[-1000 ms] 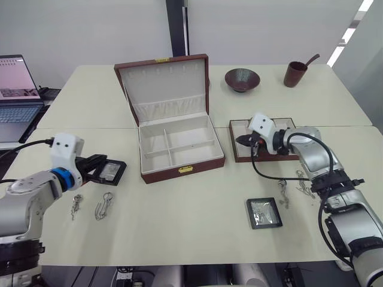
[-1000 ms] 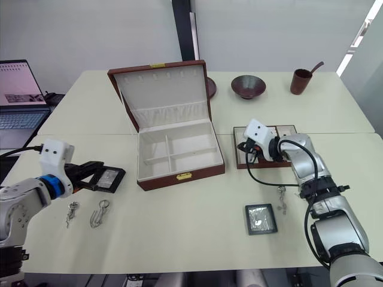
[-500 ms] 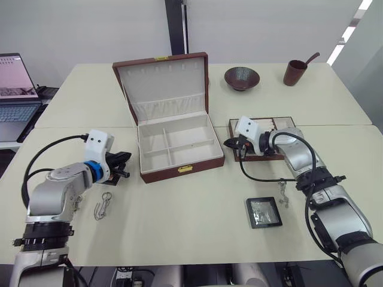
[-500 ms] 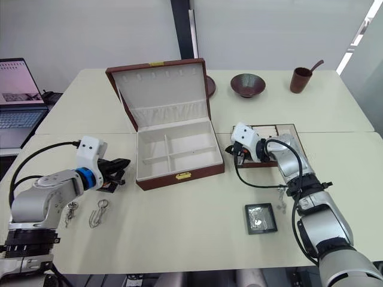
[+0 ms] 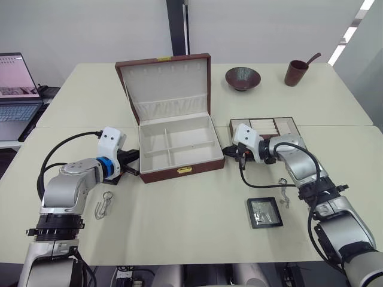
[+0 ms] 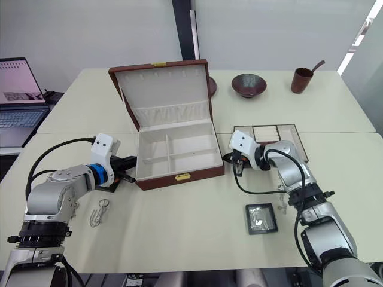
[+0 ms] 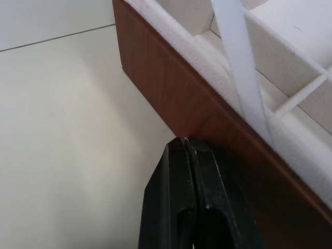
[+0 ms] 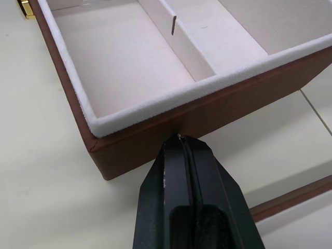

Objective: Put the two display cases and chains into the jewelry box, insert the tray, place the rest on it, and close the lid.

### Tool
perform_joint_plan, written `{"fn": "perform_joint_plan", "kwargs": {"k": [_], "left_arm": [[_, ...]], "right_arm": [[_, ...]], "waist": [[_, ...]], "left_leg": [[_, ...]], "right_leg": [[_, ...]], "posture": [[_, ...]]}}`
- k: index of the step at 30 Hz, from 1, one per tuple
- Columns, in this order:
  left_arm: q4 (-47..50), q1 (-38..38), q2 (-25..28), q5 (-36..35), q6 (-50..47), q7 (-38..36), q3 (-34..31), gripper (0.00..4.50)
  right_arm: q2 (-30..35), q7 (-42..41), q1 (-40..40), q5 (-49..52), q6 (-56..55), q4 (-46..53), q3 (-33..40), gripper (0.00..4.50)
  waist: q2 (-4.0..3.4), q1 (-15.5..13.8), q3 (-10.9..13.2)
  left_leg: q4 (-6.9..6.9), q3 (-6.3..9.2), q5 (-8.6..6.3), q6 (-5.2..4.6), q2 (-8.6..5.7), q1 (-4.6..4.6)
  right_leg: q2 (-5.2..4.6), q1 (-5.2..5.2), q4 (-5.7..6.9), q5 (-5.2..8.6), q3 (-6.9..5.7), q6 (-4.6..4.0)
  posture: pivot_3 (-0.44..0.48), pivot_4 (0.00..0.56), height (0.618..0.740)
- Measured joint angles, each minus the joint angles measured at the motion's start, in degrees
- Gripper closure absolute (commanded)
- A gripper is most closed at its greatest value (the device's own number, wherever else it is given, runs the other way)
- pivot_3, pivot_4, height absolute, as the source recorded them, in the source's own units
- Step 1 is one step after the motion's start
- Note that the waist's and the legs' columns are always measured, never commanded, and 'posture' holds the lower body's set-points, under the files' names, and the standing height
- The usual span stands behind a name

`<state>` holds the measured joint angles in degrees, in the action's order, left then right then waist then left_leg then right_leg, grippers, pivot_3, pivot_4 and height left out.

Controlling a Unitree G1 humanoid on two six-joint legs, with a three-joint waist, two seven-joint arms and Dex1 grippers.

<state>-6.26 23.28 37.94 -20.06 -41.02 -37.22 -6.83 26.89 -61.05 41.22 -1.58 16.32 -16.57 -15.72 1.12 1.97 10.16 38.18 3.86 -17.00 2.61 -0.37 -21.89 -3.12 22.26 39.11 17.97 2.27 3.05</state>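
Claws press the jewelry box (image 5: 179, 146) from both sides: left claw (image 7: 185, 142) and right claw (image 8: 180, 139), each pinched together, tips touching its brown walls up close.

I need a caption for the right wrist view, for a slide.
Shut right gripper pressed against the side wall of the open jewelry box.

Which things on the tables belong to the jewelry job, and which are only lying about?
For the job: jewelry box with open lid, tray, display case, a second display case, chain with oval loop, small chains.

Lying about: laptop, dark bowl, brown cup.
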Motion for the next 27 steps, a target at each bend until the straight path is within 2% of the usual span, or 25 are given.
{"fn": "perform_joint_plan", "kwargs": {"k": [11,27], "left_arm": [[-0.6,2.0,-2.3,1.5,-0.1,-1.7,1.7,4.5],[-1.5,2.9,-2.4,4.4,0.0,-3.0,1.6,4.5]], "right_arm": [[3.9,-1.0,-4.7,0.6,5.3,9.1,1.0,4.49],[4.7,-2.5,-8.4,0.6,9.3,16.0,0.9,4.49]], "waist": [[0.01,-0.3,0.0],[0.02,-0.2,0.0]], "left_leg": [[0.08,0.13,0.01,-0.01,-0.04,-0.03],[0.2,0.2,0.0,-0.02,-0.04,-0.05]], "right_leg": [[0.0,-0.07,0.0,0.0,-0.11,0.0],[0.02,-0.11,0.02,-0.01,-0.13,0.02]], "posture": [[0.0,0.15,0.74],[0.0,0.15,0.74]]}}
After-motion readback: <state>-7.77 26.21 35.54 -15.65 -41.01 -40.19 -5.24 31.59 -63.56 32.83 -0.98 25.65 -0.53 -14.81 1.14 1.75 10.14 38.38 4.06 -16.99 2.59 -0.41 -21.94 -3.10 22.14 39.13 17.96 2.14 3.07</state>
